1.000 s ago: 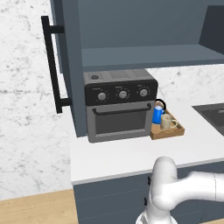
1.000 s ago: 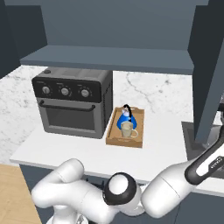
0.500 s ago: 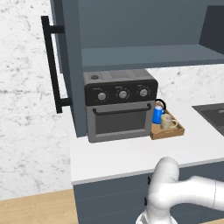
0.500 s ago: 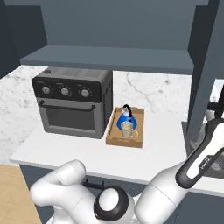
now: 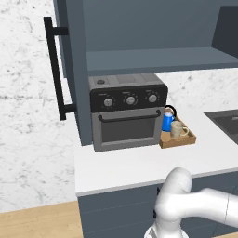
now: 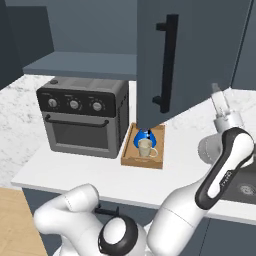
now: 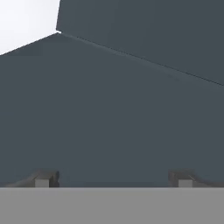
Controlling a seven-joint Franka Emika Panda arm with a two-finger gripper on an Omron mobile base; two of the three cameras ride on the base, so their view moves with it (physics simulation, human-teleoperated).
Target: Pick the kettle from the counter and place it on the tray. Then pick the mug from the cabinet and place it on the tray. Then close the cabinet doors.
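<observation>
The blue kettle (image 5: 167, 121) (image 6: 145, 136) and the beige mug (image 5: 177, 129) (image 6: 145, 148) stand together in the wooden tray (image 5: 182, 141) (image 6: 141, 162) on the white counter (image 5: 139, 167) (image 6: 75, 172), right of the oven. In the hand view my gripper (image 7: 113, 180) is open and holds nothing, its fingertips (image 7: 43, 179) close to a flat slate-blue panel. In the right base view my hand (image 6: 220, 106) sits just right of the cabinet's right door (image 6: 200, 55), which has swung partway across the cabinet (image 6: 80, 30). The left door (image 5: 74, 69) stands wide open.
A black-and-grey toaster oven (image 5: 128, 116) (image 6: 82, 117) sits under the cabinet shelf. A sink (image 5: 225, 121) lies at the counter's right end. The left door's bar handle (image 5: 55, 69) juts out at the left, the right door's handle (image 6: 167, 65) faces the camera.
The right door has swung leftward, from the right edge of the right base view to in front of the cabinet. My arm has risen and followed it. Kettle, mug and tray are unmoved.
</observation>
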